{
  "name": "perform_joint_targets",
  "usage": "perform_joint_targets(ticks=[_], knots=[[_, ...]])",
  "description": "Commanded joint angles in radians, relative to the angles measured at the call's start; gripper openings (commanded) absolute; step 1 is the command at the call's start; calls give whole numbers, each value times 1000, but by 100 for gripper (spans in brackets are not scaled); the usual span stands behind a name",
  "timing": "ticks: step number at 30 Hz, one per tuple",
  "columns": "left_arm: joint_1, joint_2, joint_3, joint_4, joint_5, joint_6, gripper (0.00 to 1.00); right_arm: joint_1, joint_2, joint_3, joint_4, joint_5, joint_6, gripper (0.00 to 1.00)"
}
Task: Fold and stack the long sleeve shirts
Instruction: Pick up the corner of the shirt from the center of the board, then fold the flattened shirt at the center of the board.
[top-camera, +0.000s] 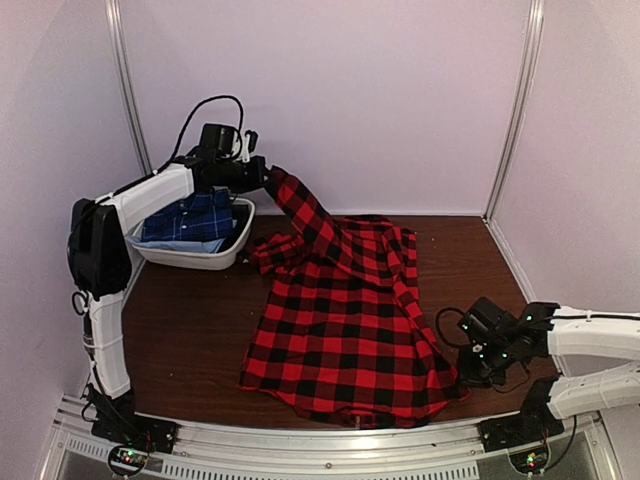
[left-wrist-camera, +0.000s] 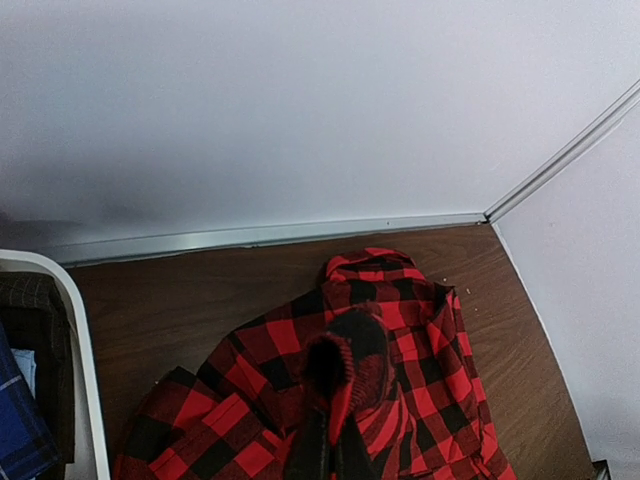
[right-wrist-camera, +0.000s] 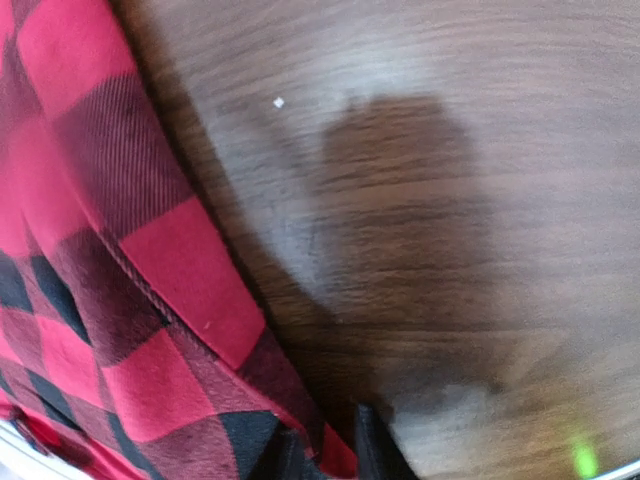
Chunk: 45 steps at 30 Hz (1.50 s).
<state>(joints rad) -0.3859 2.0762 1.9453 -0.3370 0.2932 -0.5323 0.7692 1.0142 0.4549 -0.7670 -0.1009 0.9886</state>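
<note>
The red-and-black checked shirt (top-camera: 345, 330) lies spread on the dark wooden table (top-camera: 190, 330). My left gripper (top-camera: 266, 176) is shut on one sleeve end and holds it up above the bin, so the sleeve hangs down to the shirt body; in the left wrist view the cloth (left-wrist-camera: 350, 365) is bunched between the fingers. My right gripper (top-camera: 466, 372) is low at the shirt's near right corner, closing on the hem (right-wrist-camera: 330, 455). The navy blue shirt (top-camera: 192, 218) lies in the white bin (top-camera: 215, 257) at the back left. No white letters show.
White walls enclose the table at the back and on both sides. The white bin's rim (left-wrist-camera: 75, 330) shows at the left of the left wrist view. Bare wood (right-wrist-camera: 450, 200) lies to the right of the shirt. A metal rail (top-camera: 330, 445) runs along the near edge.
</note>
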Motion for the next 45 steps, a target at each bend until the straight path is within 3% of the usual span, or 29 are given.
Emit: perform_joint_targets(ticks=[1,4,12,18,25,38,41,45], knots=[[1,19,67,62,23,-5,0,15,-55,64,-18,57,16,12],[1,30,98,78,28,-7,0,38,-72,105,17,52,2,1],[4,72,236,67,17,1,0,208,100,300,141,38,-84,0],[17,76,265,60,11,8,0,314,311,402,249,-69,-168,0],[19,74,268,39,-4,34,0,326,438,422,322,-146,-205,0],[21,43,272,46,18,47,0,326,478,394,389,-187,-209,0],[21,29,232,46,29,50,0,326,483,397,388,-185,-216,7],[18,-13,84,74,47,44,0,318,467,422,357,-148,-238,33]])
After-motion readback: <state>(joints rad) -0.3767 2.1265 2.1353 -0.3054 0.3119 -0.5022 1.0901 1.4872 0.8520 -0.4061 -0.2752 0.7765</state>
